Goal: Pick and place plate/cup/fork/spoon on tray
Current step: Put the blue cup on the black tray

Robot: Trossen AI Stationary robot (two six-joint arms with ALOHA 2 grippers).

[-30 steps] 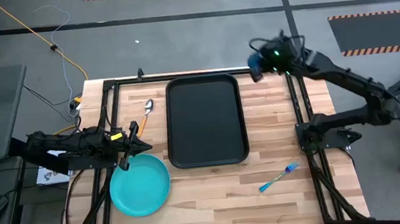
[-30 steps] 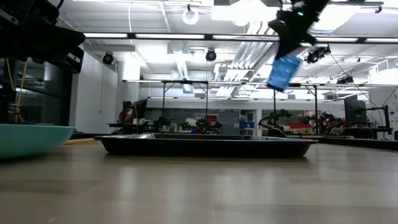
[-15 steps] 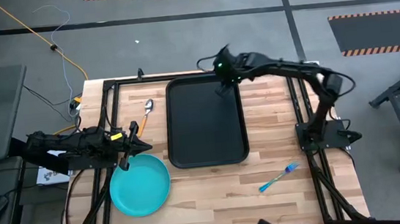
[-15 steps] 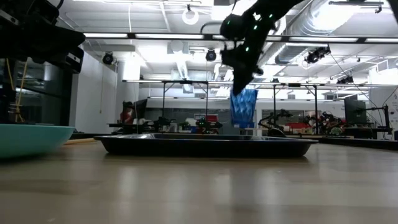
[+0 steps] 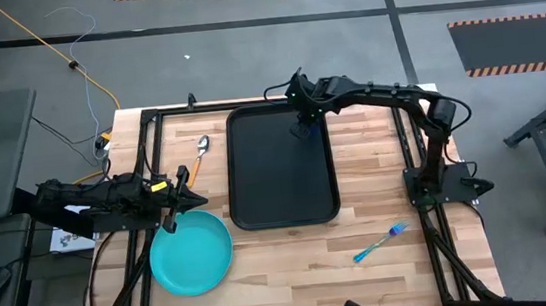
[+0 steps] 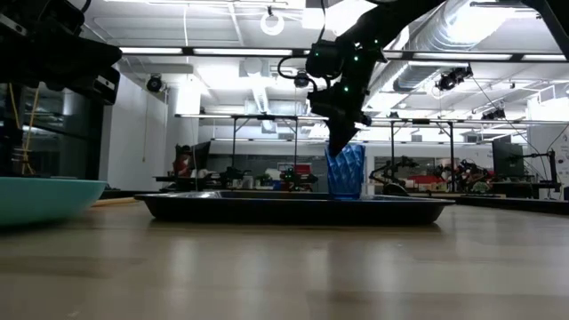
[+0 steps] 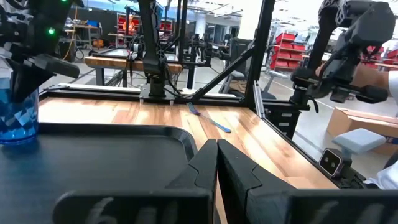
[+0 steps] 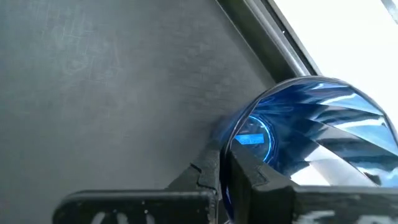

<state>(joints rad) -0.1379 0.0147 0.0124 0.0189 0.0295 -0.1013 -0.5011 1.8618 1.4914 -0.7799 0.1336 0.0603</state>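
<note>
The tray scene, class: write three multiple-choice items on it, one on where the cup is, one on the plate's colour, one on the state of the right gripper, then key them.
1. Where is the cup?
A. On the plate
B. On the tray, at its far right corner
C. Beside the fork

2. What colour is the plate?
A. Turquoise
B. Orange
C. Black

3. The right gripper is:
A. Empty above the fork
B. Resting off the table
C. Shut on the cup's rim

Answers: B, the low view shows the cup upright inside the tray; A, the high view shows a turquoise disc; C, its fingers pinch the cup's rim.
</note>
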